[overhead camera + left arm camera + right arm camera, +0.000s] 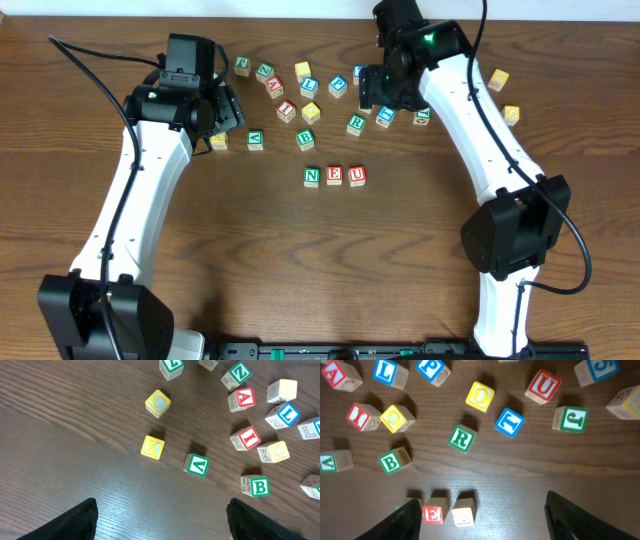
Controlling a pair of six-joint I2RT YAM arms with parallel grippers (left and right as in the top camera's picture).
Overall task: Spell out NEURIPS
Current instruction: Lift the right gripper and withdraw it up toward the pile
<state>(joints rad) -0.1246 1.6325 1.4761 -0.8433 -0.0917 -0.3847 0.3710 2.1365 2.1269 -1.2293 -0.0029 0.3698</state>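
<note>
Three cubes set side by side in row at centre of table (pixel 300 260): N cube (pixel 312 176), E cube (pixel 334 175), U cube (pixel 357 176). R cube (pixel 355 124) found at 12 o'clock of U cube, apart. P cube (pixel 338 87) placed farther at 12 o'clock. I cube (pixel 287 110) seen at 11 o'clock of N cube. Right gripper (pixel 480 517) spread wide, nothing held, positioned over scattered cubes at 1 o'clock of row. Left gripper (pixel 160 522) likewise spread, empty, at 10 o'clock.

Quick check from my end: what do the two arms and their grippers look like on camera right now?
Both the left arm and the right arm have white link shells with black joint housings and bases. Thin black cables trail from each. A green light glows on the right arm's wrist housing. The gripper fingers are matte black in both wrist views.
</note>
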